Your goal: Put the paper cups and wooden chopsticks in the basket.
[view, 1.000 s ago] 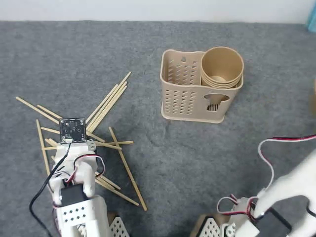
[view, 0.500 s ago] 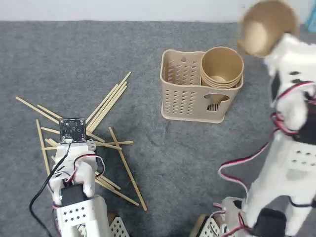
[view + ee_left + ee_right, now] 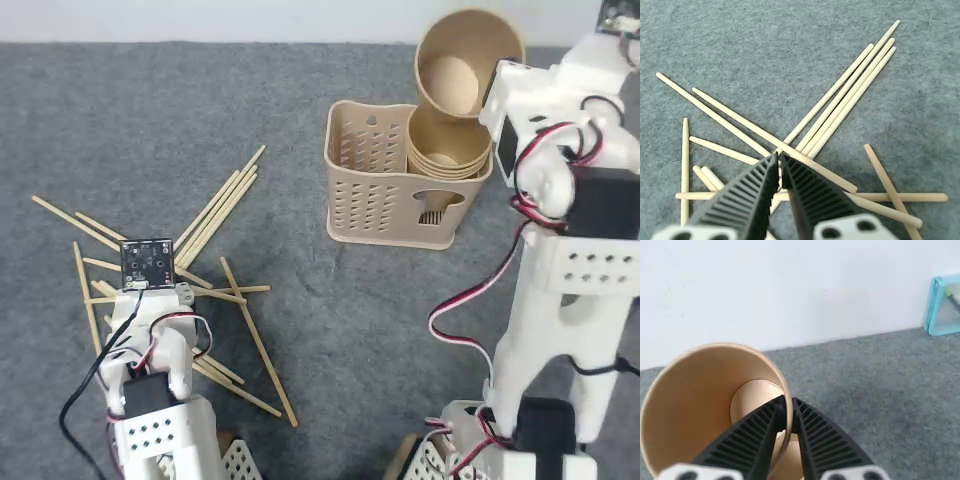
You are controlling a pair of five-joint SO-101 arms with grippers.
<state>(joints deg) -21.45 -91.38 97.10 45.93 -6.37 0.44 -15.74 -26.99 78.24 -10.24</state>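
Right jaws on paper cup [image 3: 705,390] rim

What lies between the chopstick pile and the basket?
Nothing: in the high view, the grey carpet between the chopsticks and the basket is bare.

No legible writing in view.
The paper cup [image 3: 468,62], basket [image 3: 365,190] and chopsticks [image 3: 220,204] carry no readable marks; any print on the left arm's circuit board [image 3: 147,262] is too small to make out.
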